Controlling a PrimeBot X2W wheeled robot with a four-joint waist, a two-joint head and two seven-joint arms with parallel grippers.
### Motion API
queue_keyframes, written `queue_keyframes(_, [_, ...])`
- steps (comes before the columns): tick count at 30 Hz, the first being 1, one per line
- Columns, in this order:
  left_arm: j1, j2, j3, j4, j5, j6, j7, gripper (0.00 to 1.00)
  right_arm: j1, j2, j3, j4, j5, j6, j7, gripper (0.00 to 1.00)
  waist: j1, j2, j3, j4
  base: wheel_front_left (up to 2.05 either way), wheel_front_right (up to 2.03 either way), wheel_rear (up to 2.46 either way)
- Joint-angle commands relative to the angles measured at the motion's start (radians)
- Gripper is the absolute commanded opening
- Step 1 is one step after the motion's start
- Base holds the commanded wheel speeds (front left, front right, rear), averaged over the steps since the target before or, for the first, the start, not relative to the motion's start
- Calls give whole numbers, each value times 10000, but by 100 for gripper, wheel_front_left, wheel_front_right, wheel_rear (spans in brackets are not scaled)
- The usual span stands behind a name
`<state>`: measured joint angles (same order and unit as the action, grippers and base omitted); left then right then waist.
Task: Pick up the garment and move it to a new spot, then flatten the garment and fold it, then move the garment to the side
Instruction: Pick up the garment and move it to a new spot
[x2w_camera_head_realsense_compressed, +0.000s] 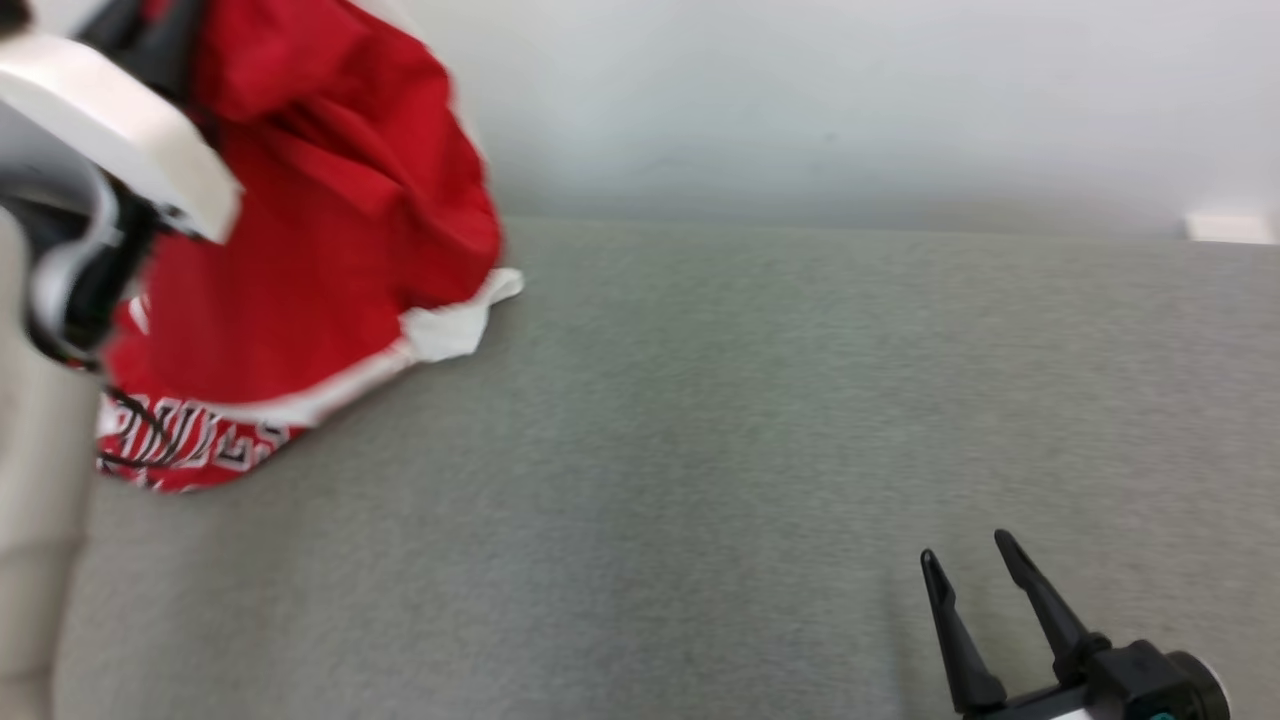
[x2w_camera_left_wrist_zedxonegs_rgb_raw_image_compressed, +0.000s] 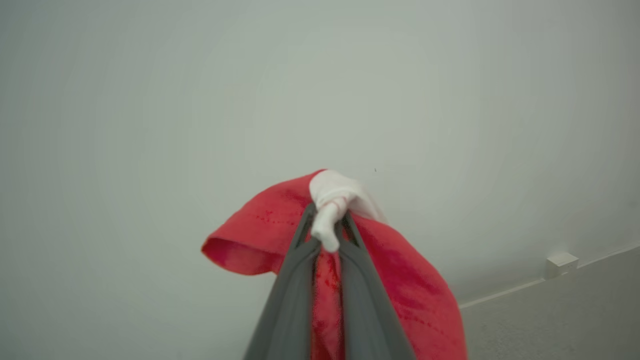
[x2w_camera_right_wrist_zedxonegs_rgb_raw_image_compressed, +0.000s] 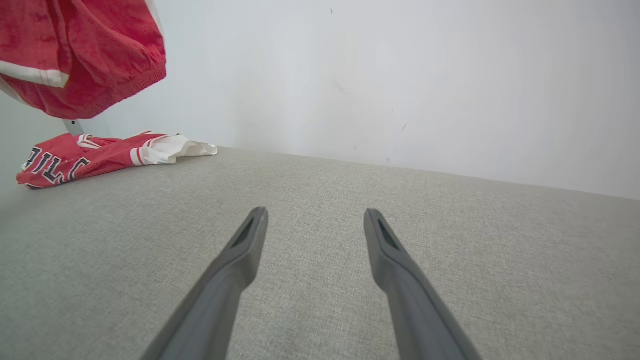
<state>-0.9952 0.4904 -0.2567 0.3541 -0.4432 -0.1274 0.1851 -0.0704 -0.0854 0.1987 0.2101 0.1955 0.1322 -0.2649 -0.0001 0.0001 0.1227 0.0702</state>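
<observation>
One red garment (x2w_camera_left_wrist_zedxonegs_rgb_raw_image_compressed: 260, 235) hangs clamped in the closed left gripper (x2w_camera_left_wrist_zedxonegs_rgb_raw_image_compressed: 327, 220); right gripper (x2w_camera_right_wrist_zedxonegs_rgb_raw_image_compressed: 315, 215) spread wide, empty.

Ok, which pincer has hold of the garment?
The left pincer, shut on the white trim of the red garment and holding it up. The right pincer is open and empty, low over the grey surface.

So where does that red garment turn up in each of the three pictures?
Head view: red garment at upper left, hanging, a separate lettered jersey on the grey surface.
Left wrist view: bottom centre, pinched in the left gripper.
Right wrist view: upper left, hanging, the lettered jersey lying on the surface.
Shared landmark: the line where the grey surface meets the pale wall.
</observation>
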Motion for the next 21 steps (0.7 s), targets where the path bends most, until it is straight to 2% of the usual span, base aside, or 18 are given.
queue_keyframes(1, [355, -137, -38, -433, -227, -29, 214, 0, 197, 60, -12, -4, 149, -28, 7, 100, 1, -1, -509, -592, 0, 0, 0])
queue_keyframes(4, [1046, -357, -190, -1813, -792, -28, 797, 0, 321, 109, 3, -21, 132, -28, 7, 100, 1, -1, -699, -1040, 0, 0, 0])
queue_keyframes(9, [2151, -1071, -678, -3813, -1620, 157, 1595, 0, 353, 173, -22, -66, 149, -28, 8, 100, 1, -1, -819, -1854, 0, 0, 0])
queue_keyframes(13, [2822, -1721, -1165, -4961, -1940, 468, 1888, 0, 434, 207, -97, -89, 120, -28, 8, 100, 1, -1, -833, -2427, 0, 0, 0])
queue_keyframes(17, [3472, -2208, -1522, -5312, -2171, 748, 1847, 0, 518, 240, -173, -119, 116, -28, 8, 100, 1, -1, -792, -2851, 0, 0, 0])
queue_keyframes(21, [4108, -2362, -1751, -4562, -2069, 816, 1517, 0, 508, 263, -234, -179, 120, -28, 8, 100, 1, -1, -643, -3093, 0, 0, 0])
